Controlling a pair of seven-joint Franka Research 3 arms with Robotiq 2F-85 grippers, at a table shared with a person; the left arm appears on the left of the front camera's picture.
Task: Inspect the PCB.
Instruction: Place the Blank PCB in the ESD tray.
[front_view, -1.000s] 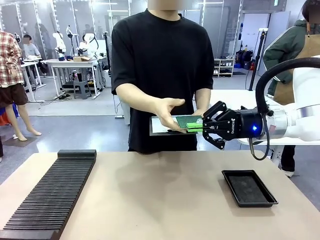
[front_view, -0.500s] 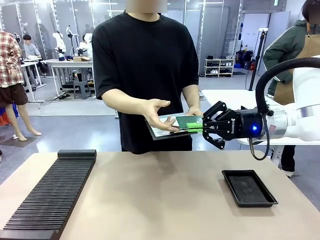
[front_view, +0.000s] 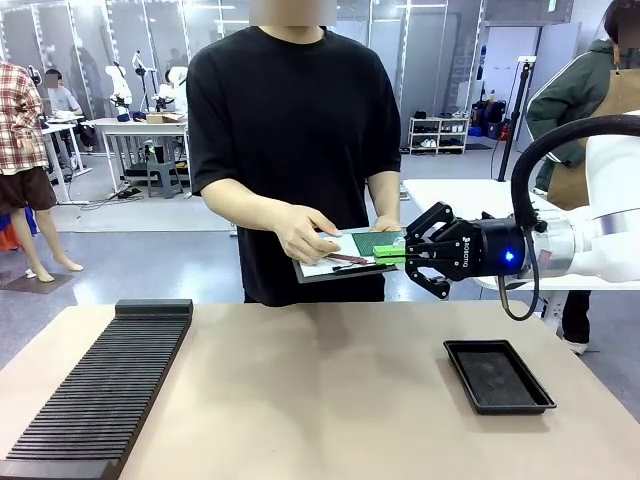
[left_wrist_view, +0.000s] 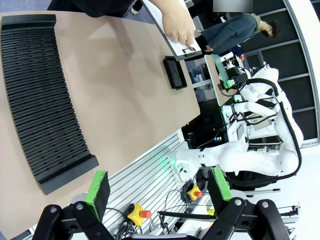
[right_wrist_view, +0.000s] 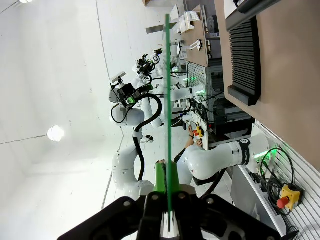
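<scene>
the right gripper (front_view: 390, 252) is clamped on the pcb (front_view: 377, 242), held flat at the far side beside the person's clipboard (front_view: 335, 262) — presumably for checking; the left gripper (left_wrist_view: 159, 191) hangs with jaws apart.

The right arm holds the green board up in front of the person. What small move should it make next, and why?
Probably none: hold steady. The right end effector is shut on the PCB, presenting it flat above the person's clipboard. The person's hand rests on the clipboard with a pen, apparently writing, so the check seems unfinished. The black tray on the table looks like the later drop place.
</scene>
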